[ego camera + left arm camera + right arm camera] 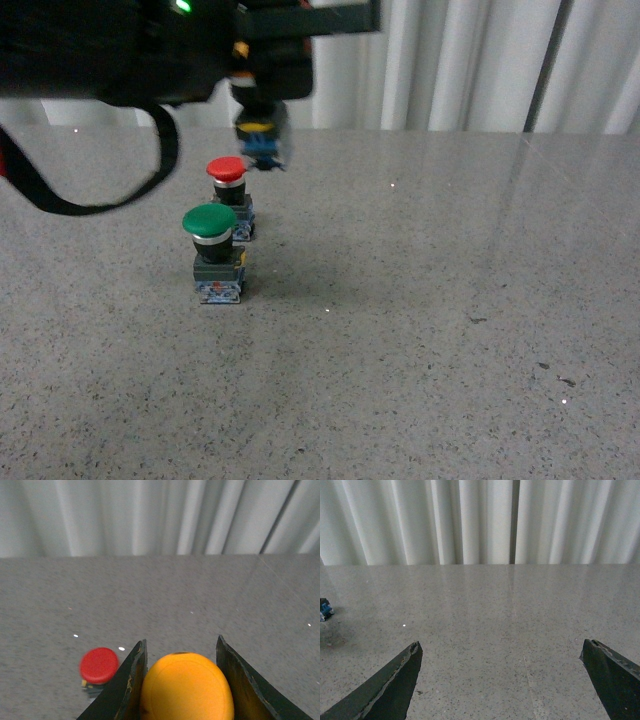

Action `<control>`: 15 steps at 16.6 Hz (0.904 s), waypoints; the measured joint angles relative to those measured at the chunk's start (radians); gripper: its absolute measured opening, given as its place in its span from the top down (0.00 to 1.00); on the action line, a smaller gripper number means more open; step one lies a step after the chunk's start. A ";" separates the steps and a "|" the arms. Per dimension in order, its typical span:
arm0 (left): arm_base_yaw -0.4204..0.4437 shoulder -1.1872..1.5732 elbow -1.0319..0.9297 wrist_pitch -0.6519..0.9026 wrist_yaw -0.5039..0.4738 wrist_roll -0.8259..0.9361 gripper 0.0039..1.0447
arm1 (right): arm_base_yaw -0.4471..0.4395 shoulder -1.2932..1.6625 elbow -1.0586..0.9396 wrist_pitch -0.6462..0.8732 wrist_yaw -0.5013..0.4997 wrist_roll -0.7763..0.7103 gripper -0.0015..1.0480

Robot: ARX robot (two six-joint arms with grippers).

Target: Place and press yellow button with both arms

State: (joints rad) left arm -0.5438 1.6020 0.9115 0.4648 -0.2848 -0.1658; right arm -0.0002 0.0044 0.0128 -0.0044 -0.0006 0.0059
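The yellow button [259, 138] hangs above the table at the back left, held in my left gripper [260, 125], which is shut on it. In the left wrist view its yellow cap [186, 687] fills the space between the two black fingers [127, 685]. My right gripper [501, 650] is open over bare table, with nothing between its fingers; the right arm does not show in the front view.
A red-capped button [229, 190] stands on the grey speckled table [440, 300] just below and left of the held one, and a green-capped button [214, 250] stands in front of it. White curtains [460, 60] hang behind the table's far edge.
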 joint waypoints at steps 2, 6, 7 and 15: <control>-0.073 0.090 0.029 0.005 -0.034 -0.053 0.67 | 0.000 0.000 0.000 0.000 0.000 0.000 0.06; -0.095 0.252 0.121 0.007 -0.043 -0.114 0.67 | 0.000 0.000 0.000 0.000 0.000 0.000 0.06; -0.086 0.288 0.145 0.014 -0.045 -0.121 0.67 | 0.000 0.000 0.000 0.000 0.000 0.000 0.06; -0.121 0.328 0.125 -0.008 -0.056 -0.177 0.67 | 0.000 0.000 0.000 0.000 0.000 0.000 0.06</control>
State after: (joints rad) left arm -0.6643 1.9305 1.0363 0.4572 -0.3408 -0.3431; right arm -0.0002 0.0044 0.0128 -0.0044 -0.0006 0.0059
